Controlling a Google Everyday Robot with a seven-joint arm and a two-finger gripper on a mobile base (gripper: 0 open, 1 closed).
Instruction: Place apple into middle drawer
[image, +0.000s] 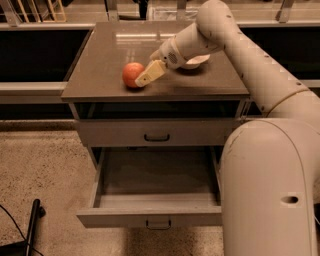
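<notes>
Camera view, looking down on a grey-brown cabinet. On the cabinet top (95, 70), toward its front left, sits the apple (131, 74), round, orange-red and smooth-skinned. The gripper (146, 77) is tan-coloured and sits at the end of a thick cream arm (240, 47) that reaches in from the right. It lies low against the apple's right side, touching it or very nearly so. Whether the gripper is clasped on the fruit or merely alongside it cannot be told from here.

Further back on the top, a shallow white bowl (199, 61) is partly hidden behind the wrist. Under the top is a closed upper drawer (115, 134) with a dark loop handle. Beneath that, the middle drawer (115, 218) is pulled well out toward the camera. Its rectangular tray is open from above with nothing showing inside. The robot's pale body fills the right foreground.

The apple will probably handle as a firm, fairly light object. Its smooth round skin looks slippery, though, and it could roll away if nudged. The safest hold is likely across its widest part, at mid-height and centred, with enough squeeze to carry it but not enough to bruise it.
</notes>
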